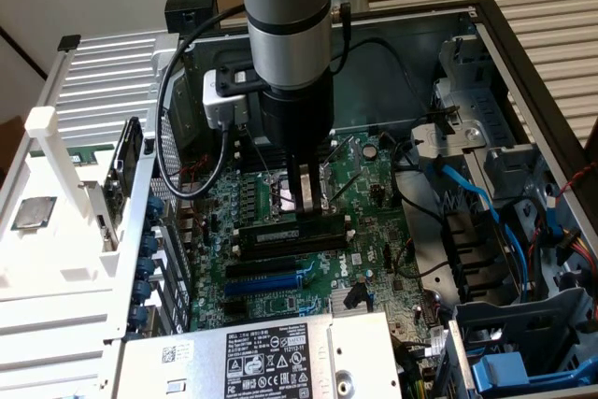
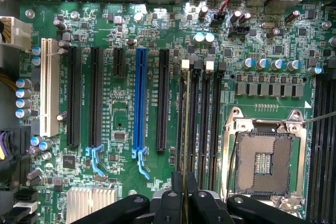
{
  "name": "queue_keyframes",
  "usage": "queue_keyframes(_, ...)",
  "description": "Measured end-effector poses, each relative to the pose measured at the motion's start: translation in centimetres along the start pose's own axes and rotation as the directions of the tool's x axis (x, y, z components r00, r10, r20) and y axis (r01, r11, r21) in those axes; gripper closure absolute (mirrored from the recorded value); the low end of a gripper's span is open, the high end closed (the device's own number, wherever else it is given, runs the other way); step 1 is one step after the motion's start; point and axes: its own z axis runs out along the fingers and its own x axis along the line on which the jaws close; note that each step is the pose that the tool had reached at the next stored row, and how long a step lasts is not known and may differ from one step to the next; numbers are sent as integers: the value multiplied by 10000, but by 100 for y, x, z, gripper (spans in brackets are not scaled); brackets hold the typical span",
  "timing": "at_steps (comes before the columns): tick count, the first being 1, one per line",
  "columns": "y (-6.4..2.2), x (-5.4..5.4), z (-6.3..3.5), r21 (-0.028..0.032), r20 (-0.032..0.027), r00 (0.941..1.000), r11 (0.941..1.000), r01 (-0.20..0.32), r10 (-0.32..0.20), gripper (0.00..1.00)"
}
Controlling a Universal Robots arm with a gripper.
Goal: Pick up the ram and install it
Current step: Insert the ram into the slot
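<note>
The ram (image 1: 280, 230) is a thin dark stick with a pale label. It stands on edge along the outermost of the black memory slots (image 1: 291, 249) on the green motherboard. In the wrist view the ram (image 2: 186, 129) is edge-on, a thin pale line over the slot nearest the black expansion slot (image 2: 163, 98). My gripper (image 1: 304, 210) comes straight down from above and is shut on the ram's upper edge at its middle. In the wrist view my gripper (image 2: 185, 190) has black fingers (image 2: 169, 203) pinching that edge. I cannot tell how deep the ram sits in the slot.
The open CPU socket (image 2: 262, 156) lies just beyond the memory slots (image 2: 202, 124). A blue expansion slot (image 2: 140, 103) and black ones lie on the other side. The power supply (image 1: 271, 357) sits at the case's near edge, and blue cables (image 1: 476, 198) and drive bays fill the exterior view's right.
</note>
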Motion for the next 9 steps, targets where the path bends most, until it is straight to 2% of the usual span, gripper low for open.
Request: queue_keyframes(9,16,0,2,45,-6,10000,10000,-1,1,87)
